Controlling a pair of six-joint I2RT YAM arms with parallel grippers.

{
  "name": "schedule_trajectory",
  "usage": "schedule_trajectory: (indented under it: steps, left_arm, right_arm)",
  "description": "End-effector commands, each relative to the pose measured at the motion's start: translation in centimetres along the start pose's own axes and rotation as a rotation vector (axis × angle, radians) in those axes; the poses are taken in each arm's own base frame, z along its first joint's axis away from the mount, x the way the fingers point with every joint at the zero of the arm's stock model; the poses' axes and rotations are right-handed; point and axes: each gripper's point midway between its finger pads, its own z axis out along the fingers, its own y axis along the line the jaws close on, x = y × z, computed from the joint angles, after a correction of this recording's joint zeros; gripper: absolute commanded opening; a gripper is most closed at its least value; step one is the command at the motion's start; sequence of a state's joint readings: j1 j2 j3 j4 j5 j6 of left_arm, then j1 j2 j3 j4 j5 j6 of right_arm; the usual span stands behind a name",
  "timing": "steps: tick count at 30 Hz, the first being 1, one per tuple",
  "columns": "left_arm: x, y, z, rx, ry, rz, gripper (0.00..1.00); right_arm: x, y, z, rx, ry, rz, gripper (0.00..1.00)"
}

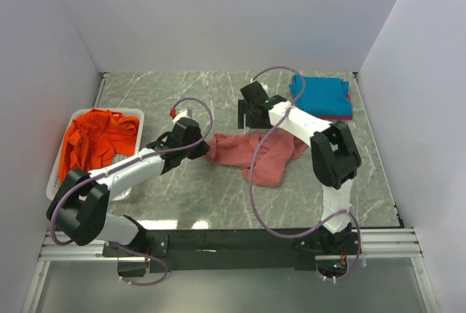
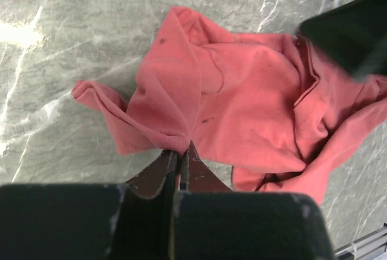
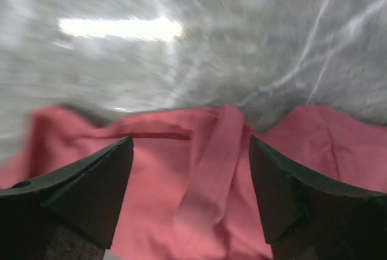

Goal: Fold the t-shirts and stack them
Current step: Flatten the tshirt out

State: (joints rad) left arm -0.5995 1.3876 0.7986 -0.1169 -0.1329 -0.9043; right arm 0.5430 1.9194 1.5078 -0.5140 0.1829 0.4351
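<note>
The salmon-red t-shirt (image 1: pixel 258 154) lies crumpled on the marble table near the middle. My left gripper (image 1: pixel 202 146) is shut on its left edge; in the left wrist view the closed gripper (image 2: pixel 180 154) pinches a fold of that shirt (image 2: pixel 242 97). My right gripper (image 1: pixel 256 113) hovers open above the shirt's far edge; its wrist view shows the wide-open gripper (image 3: pixel 190 151) straddling a ridge of the red cloth (image 3: pixel 211 181). The orange t-shirt (image 1: pixel 98 138) lies bunched in the basket. The teal-blue t-shirt (image 1: pixel 322 94) lies folded on the magenta one (image 1: pixel 348 115) at the far right.
A white mesh basket (image 1: pixel 135 116) stands at the table's left edge. White walls enclose the table on three sides. The black rail with the arm bases (image 1: pixel 240 240) runs along the near edge.
</note>
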Motion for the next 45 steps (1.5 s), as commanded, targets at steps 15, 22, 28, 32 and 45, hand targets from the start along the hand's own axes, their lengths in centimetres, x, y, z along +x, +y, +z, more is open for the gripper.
schedule_trajectory:
  steps: [15,22,28,32,45]
  left_arm:
    - [-2.4,-0.1,-0.4,-0.016,-0.095,-0.028,0.00]
    - [-9.5,-0.4,-4.5,-0.055,-0.308,-0.078,0.00]
    - [-16.4,-2.3,-12.2,-0.023,-0.540,-0.110,0.00]
    - [-20.3,-3.2,-18.9,0.003,-0.703,-0.141,0.00]
    - [-26.0,-3.0,-44.5,0.276,-1.186,-0.287,0.01]
  right_arm:
    - [-1.1,-3.2,-3.0,0.186,-0.082,0.030,0.04]
    - [-5.0,-6.2,-11.5,0.238,-0.291,0.068,0.00]
    - [-7.0,-8.9,-22.0,0.189,-0.501,0.139,0.00]
    - [-8.8,-9.9,-32.4,0.027,-0.734,0.171,0.00]
    - [-5.5,-15.8,-55.4,-0.244,-1.209,0.203,0.00]
